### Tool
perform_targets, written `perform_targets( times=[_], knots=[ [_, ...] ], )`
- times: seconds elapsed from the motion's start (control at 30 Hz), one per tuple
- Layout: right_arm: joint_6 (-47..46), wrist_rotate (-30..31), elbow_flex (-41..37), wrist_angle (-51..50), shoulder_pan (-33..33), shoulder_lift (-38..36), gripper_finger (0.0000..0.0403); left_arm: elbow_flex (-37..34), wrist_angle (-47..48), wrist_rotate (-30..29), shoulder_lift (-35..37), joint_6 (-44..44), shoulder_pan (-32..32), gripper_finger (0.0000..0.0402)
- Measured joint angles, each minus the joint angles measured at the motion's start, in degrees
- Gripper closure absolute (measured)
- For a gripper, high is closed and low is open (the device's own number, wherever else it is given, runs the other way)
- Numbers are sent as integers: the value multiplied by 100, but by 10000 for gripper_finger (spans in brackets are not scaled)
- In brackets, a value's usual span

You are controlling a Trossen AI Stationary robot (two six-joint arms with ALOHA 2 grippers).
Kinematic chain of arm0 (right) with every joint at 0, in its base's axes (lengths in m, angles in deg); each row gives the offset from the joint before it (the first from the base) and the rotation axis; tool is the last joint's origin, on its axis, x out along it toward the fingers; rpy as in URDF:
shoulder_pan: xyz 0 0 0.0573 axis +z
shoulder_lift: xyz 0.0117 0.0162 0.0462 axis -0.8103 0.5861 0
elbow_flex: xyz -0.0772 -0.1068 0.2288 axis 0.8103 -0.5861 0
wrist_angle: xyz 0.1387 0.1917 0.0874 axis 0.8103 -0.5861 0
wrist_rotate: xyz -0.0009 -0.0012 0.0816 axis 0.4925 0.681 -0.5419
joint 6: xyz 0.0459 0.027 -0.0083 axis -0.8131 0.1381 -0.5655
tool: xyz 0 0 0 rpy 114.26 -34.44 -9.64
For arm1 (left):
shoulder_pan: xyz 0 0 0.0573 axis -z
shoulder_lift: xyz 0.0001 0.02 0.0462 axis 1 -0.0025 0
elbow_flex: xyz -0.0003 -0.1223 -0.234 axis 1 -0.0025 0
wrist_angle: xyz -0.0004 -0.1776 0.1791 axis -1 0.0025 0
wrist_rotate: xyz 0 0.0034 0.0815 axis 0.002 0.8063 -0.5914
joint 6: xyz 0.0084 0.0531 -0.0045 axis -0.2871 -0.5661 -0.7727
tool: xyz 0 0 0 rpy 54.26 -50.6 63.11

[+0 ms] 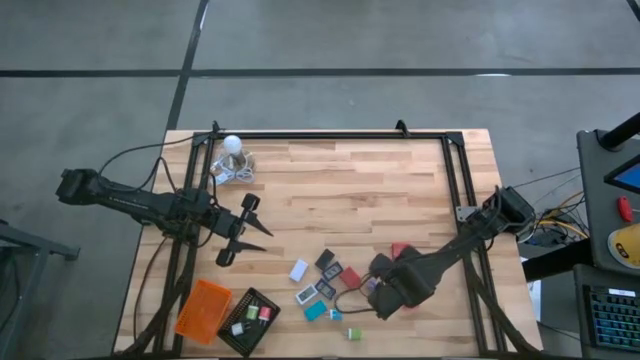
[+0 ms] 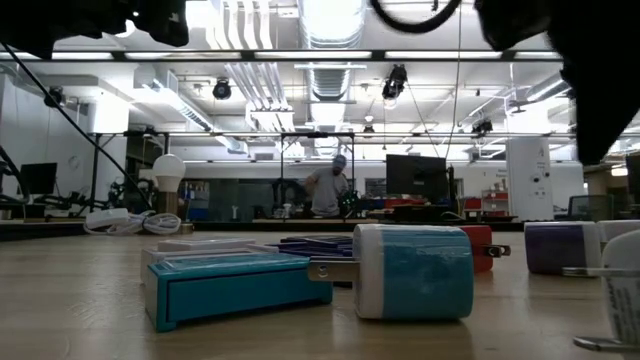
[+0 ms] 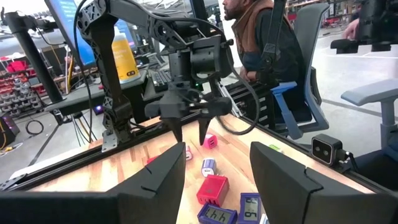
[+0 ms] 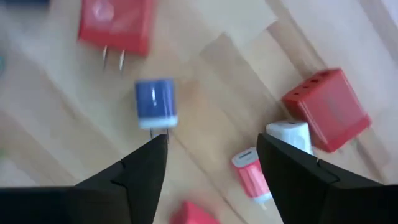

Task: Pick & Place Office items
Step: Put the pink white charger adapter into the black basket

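Observation:
The office items are small blocky pieces strewn over the near right part of the wooden table [image 1: 400,190]. My right gripper [image 1: 378,292] points down above them, open and empty. Below its fingers [image 4: 211,146] lie a blue-and-white plug [image 4: 155,102], a red plug [image 4: 115,25], a red block [image 4: 326,109], a white piece [image 4: 289,134] and a small red-and-white plug [image 4: 252,174]. A teal box [image 2: 235,285] and a teal-and-white plug [image 2: 410,270] lie flat close to the near edge. My left gripper [image 1: 245,230] waits open and level at the table's left.
An orange tray [image 1: 203,310] and a black tray [image 1: 262,300] holding a few pieces stand at the near left corner. A white bulb [image 1: 232,145] with a coiled cord [image 1: 238,170] is at the far left. A person [image 3: 261,43] sits beyond the table's right side.

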Motion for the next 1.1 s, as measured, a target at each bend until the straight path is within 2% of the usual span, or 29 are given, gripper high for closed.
perform_targets(
  times=[0.1,0.27,0.77,1.1],
  knots=[
    [501,-70,-36,0,28,0,171,0,1,0,1,2,1,218],
    [774,-323,-150,-144,22,0,184,0,24,2,2,2,2,218],
    [930,-464,-900,-349,344,0,188,0,58,0,0,17,2,218],
    [599,-546,-1147,-265,447,-4,188,0,77,0,2,-2,2,218]
  ],
)
